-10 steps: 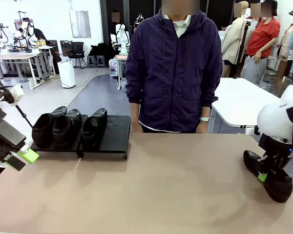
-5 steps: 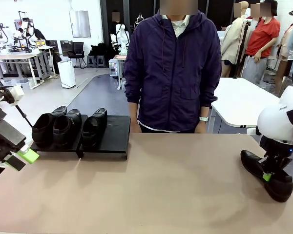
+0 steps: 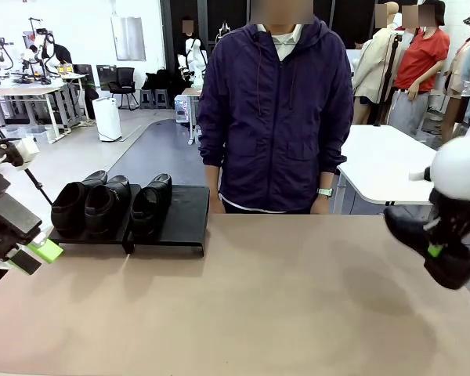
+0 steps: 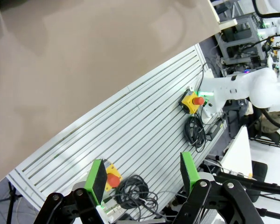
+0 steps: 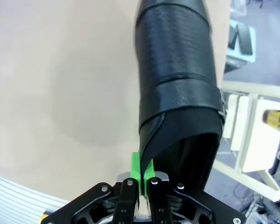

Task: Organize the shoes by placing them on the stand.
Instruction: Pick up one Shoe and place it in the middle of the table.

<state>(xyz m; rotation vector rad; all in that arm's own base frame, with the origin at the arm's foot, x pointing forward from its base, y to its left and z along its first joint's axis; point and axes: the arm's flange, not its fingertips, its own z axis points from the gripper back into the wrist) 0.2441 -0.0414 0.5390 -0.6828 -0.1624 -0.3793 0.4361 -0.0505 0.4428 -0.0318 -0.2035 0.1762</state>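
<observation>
Lifted off the bench [image 3: 282,298] since a second ago, the fourth shoe [image 3: 423,247] hangs by its collar from the clamped right end effector [image 3: 435,251], well apart from the stand [image 3: 184,215] and the open-jawed left end effector [image 4: 142,175].

Front view: fixed on the robot's side, facing across the worktop [image 3: 243,298] at the person.
Left wrist view: off the worktop's edge, angled back over it.
Right wrist view: close above the same worktop.
</observation>
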